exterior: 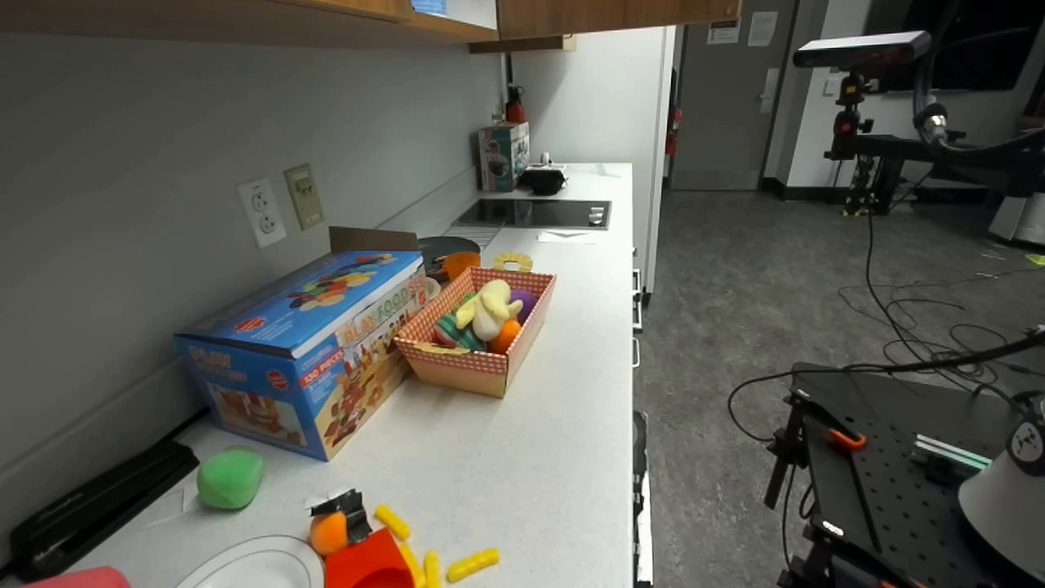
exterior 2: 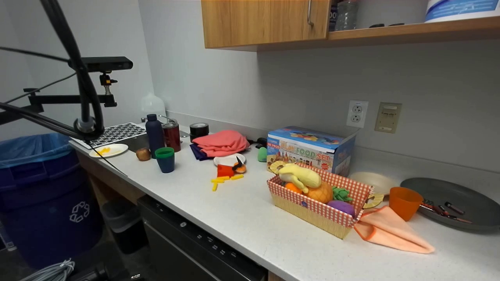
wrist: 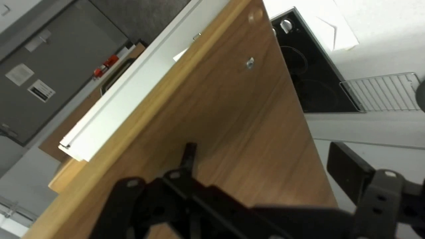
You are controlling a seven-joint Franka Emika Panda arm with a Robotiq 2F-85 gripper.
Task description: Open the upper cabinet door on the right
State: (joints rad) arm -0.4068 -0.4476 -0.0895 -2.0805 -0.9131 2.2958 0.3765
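Only the wrist view lets me see the gripper, its fingers standing wide apart. One lies in front of the brown face of the upper cabinet door, and the other shows past its edge; whether either touches, I can't tell. A screw head in the door shows in that view alone. In an exterior view the door juts out from the cabinet, above and beyond the basket, just its lower part in sight. The wrist view also catches the stovetop and wire rack; from outside, they lie past the basket on the desk.

Both exterior views give me the blue box just beside the basket. In an exterior view a peach cloth lies at the basket's right end, near an orange cup; well to its left stand a dark bottle and a red tumbler. Higher than the basket, a shut cabinet door adjoins an open shelf. An exterior view alone takes in the white robot base, well right of the basket.
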